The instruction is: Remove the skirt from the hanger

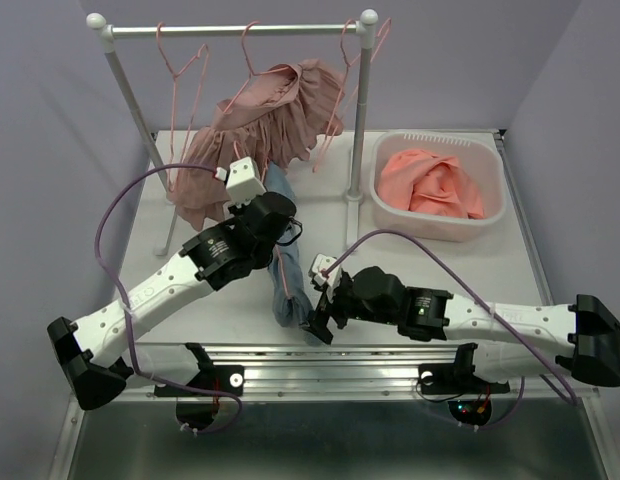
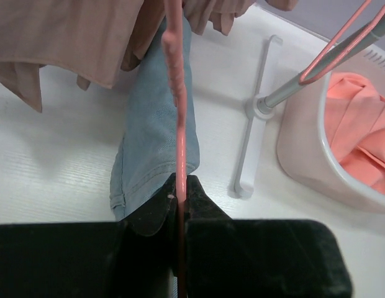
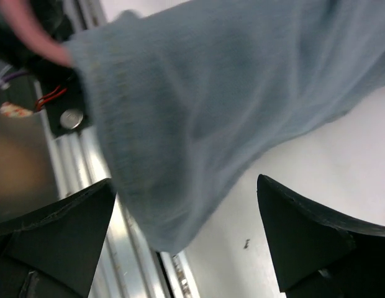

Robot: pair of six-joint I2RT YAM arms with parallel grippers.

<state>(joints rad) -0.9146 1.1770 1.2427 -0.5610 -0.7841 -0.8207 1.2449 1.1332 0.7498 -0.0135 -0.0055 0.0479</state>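
Gripping the thin pink plastic hanger (image 2: 179,143), your left gripper (image 2: 179,189) is clamped tight. The blue denim skirt (image 1: 287,275) hangs toward 6 o'clock, its hem between your right gripper's (image 3: 186,183) spread fingers.

A white clothes rack (image 1: 235,30) stood at the far side of the white table (image 1: 440,270), its two posts set on flat cross feet. A dusty-pink ruffled garment (image 1: 265,120) hung from the rack's rail and drooped toward its left post. Just right of the rack's right post sat a white basket (image 1: 430,228) with crumpled coral cloth (image 1: 430,180) heaped inside. Lilac walls (image 1: 50,120) rose behind the rack and on both sides.
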